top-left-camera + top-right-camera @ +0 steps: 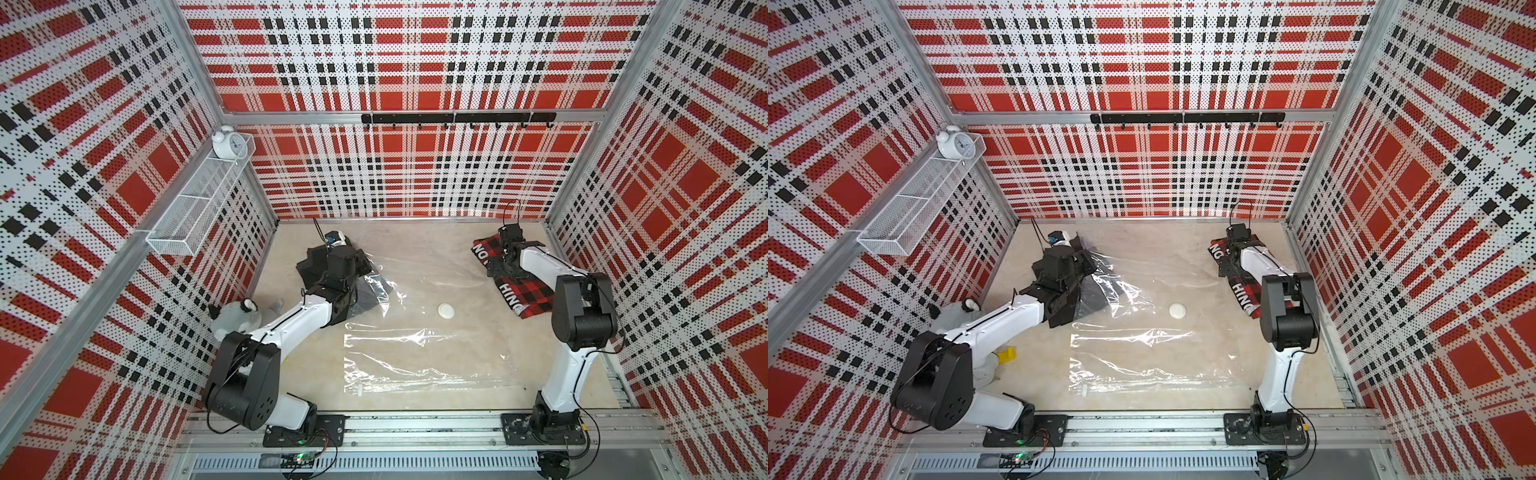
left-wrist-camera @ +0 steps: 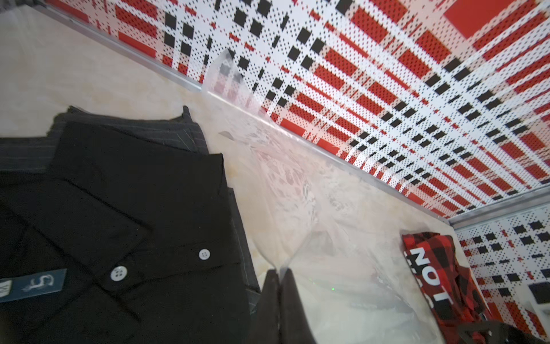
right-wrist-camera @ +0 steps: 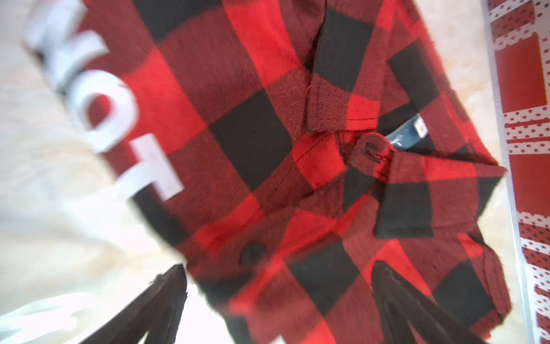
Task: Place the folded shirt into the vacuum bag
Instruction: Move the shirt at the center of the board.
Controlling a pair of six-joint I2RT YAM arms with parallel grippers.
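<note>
The clear vacuum bag [image 1: 415,357] lies flat mid-table, its round white valve [image 1: 446,311] facing up and a small white slider clip [image 1: 359,390] at its near edge. My left gripper [image 2: 279,275] is shut on a raised fold of the bag's film [image 2: 300,214], beside a black folded shirt [image 2: 119,208]. At the back right lies a red-and-black plaid folded shirt [image 1: 525,293] with white letters. My right gripper [image 3: 278,265] hovers open just above it, its fingers [image 3: 166,292] straddling the plaid cloth [image 3: 253,134].
A grey plush toy [image 1: 237,316] sits against the left wall by the left arm. A white wire shelf [image 1: 195,208] with an alarm clock [image 1: 226,143] hangs on that wall. A black hook rail [image 1: 457,118] runs along the back wall.
</note>
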